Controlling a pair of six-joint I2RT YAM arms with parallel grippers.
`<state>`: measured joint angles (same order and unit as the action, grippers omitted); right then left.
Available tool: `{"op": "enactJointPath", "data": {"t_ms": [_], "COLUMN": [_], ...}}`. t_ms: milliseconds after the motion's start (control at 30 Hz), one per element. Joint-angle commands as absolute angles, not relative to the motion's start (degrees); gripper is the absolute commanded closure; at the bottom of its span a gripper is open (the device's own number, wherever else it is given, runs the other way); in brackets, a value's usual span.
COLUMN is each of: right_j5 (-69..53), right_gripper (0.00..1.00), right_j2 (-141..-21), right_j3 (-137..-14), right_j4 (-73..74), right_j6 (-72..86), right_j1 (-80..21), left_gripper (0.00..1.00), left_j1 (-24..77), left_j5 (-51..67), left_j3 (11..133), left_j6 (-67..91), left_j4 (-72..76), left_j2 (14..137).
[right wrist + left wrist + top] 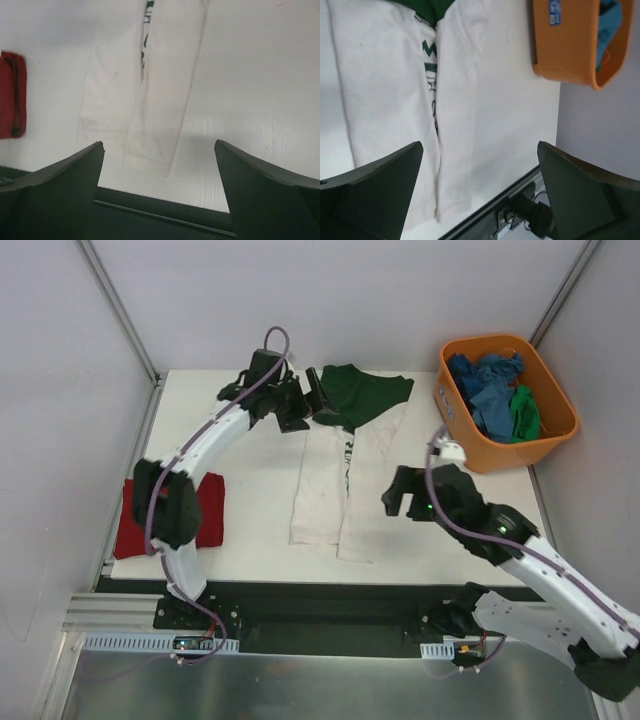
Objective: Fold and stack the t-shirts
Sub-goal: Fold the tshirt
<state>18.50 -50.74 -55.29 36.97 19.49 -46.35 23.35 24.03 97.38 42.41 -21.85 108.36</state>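
Note:
The white t-shirt (pixel 340 480) lies in the middle of the table, both sides folded inward into a long strip, its dark green sleeves (pixel 365 392) bunched at the far end. It also shows in the left wrist view (pixel 385 90) and the right wrist view (pixel 150 85). A folded dark red t-shirt (pixel 205 512) lies at the left table edge, also in the right wrist view (pixel 11 95). My left gripper (pixel 305 400) is open and empty above the shirt's far end. My right gripper (pixel 400 498) is open and empty, just right of the shirt's near part.
An orange tub (pixel 548 375) at the back right holds blue and green shirts (pixel 495 390); it also shows in the left wrist view (pixel 570 45). The table's near edge has a black rail (pixel 320 590). Grey walls enclose the table on three sides.

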Motion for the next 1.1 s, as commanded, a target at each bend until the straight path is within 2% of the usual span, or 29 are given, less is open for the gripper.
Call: {"op": "enactJointPath", "data": {"t_ms": [0, 167, 300, 500, 600, 867, 933, 1033, 1067], "right_j5": [29.9, 22.8, 12.5, 7.0, 4.4, 1.0, 0.5, -1.9, -1.9], "right_gripper": [0.03, 0.03, 0.03, 0.03, 0.03, 0.02, 0.02, 0.01, 0.01], "right_j2": [-40.5, -38.1, -44.4, -57.8, -62.9, -70.2, -70.8, -71.5, -71.6], "right_j3": [-47.6, -41.6, -38.8, -40.3, -40.7, -41.0, -40.4, -39.6, -39.4], "right_j4": [41.2, 40.6, 36.0, 35.5, 33.1, 31.6, 30.6, 29.1, 29.1], "right_j6": [29.0, 28.1, 28.0, 30.8, 31.7, 33.2, 34.2, 35.0, 35.0], "right_j1": [-46.0, -46.0, -46.0, -46.5, -46.9, -48.1, -48.2, -48.3, -48.3], "left_gripper": [0.01, 0.01, 0.01, 0.01, 0.04, 0.31, 0.35, 0.49, 0.56], "left_j1": [23.7, 25.7, 30.1, 32.7, 33.7, 35.7, 35.6, 35.8, 35.7], "left_j5": [16.7, 17.0, 17.1, 17.4, 17.9, 17.4, 17.1, 16.6, 16.6], "left_j3": [79.4, 61.5, 50.3, 43.8, 43.3, 45.9, 46.1, 46.5, 46.6], "left_j6": [39.4, 41.2, 43.1, 44.0, 43.5, 42.1, 41.9, 41.7, 41.7], "left_j4": [-22.1, -22.1, -22.1, -22.1, -22.1, -22.1, -22.1, -22.1, -22.0], "left_j2": [90.7, 77.7, 74.2, 75.4, 78.5, 86.7, 88.3, 90.2, 90.5]}}
